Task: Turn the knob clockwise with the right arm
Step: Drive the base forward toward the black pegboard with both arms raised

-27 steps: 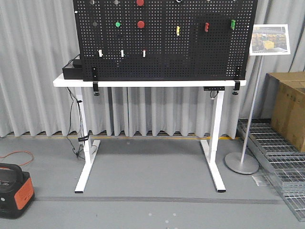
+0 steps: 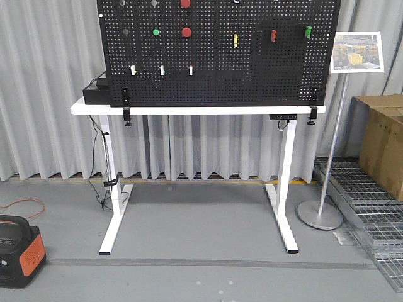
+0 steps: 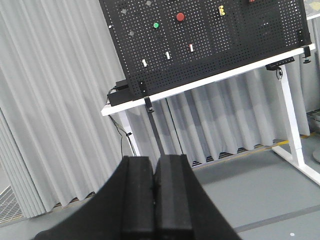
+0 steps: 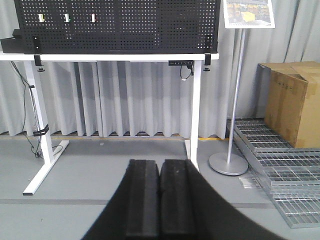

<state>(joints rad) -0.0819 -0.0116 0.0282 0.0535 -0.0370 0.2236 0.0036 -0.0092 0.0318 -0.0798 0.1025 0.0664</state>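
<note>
A black pegboard (image 2: 214, 56) stands on a white table (image 2: 189, 109) across the room. It carries round red knobs (image 2: 186, 32), a small green knob (image 2: 155, 32), yellow, red and green handles and three white switches. The red knob also shows in the left wrist view (image 3: 180, 17). My left gripper (image 3: 154, 172) is shut and empty, far from the board. My right gripper (image 4: 159, 175) is shut and empty, low above the floor, also far from the board (image 4: 125, 25). Neither gripper shows in the front view.
A sign on a metal stand (image 2: 321, 215) stands right of the table. Cardboard boxes (image 2: 381, 148) and metal grates (image 2: 371, 207) lie at the right. A black and orange power unit (image 2: 19, 250) sits on the floor at the left. Grey curtains hang behind.
</note>
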